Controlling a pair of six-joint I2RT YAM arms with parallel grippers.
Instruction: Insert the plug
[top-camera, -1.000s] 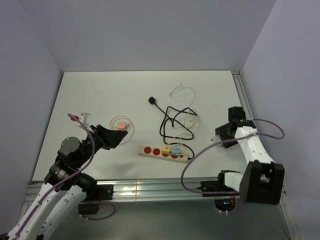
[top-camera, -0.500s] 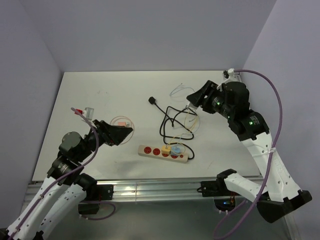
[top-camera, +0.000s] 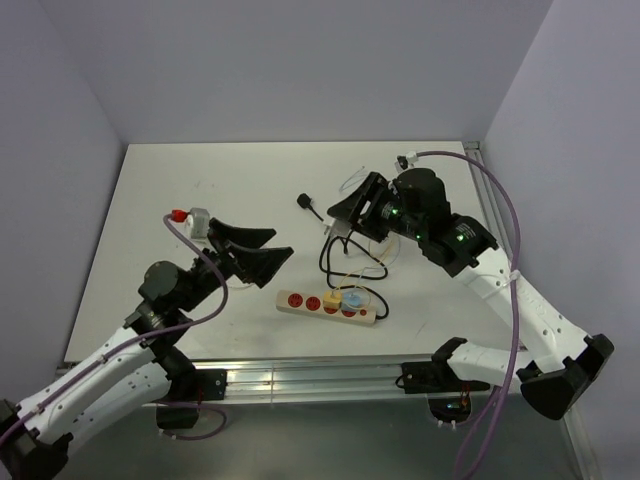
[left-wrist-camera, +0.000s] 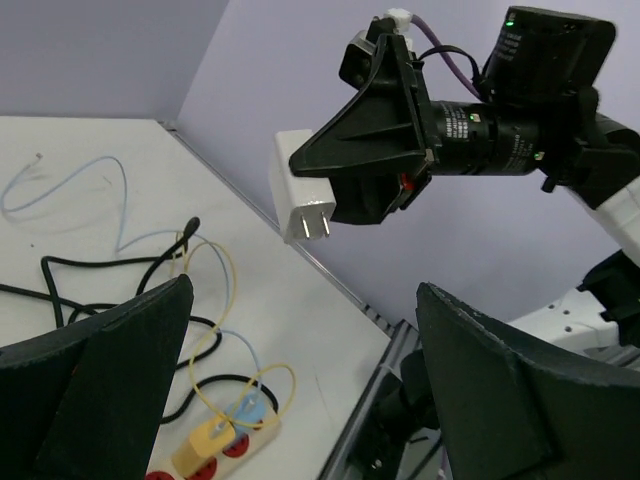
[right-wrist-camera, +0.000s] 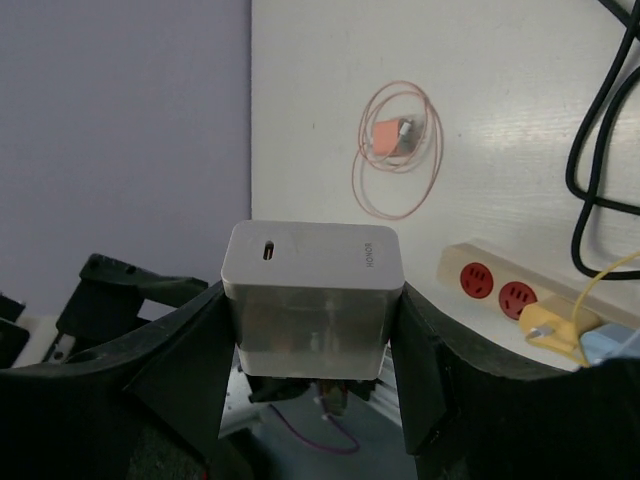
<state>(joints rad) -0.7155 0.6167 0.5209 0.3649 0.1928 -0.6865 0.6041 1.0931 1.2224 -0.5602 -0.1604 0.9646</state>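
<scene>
Lilac-walled cell, white bench (top-camera: 200, 190). Power strip (top-camera: 327, 304): lay flat near bench front, red sockets free at its left end. Step judged as carrying the plug toward the left fingers for a handover. Next move called for the left fingers to take hold of the plug. Left fingers (left-wrist-camera: 100, 385): stood wide, empty, touched nothing. Right fingers (right-wrist-camera: 165, 370): partly spread, clamped on plug. Plug (right-wrist-camera: 313, 300): white, held aloft over black cables (top-camera: 345, 245), apart from strip.

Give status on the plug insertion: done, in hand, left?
Done: pickup; the right pincer is shut on the white adapter, prongs exposed. In hand: adapter held in the air, not yet at the power strip. Left: line it up with a free red socket and push in. The left pincer is open and empty.
</scene>
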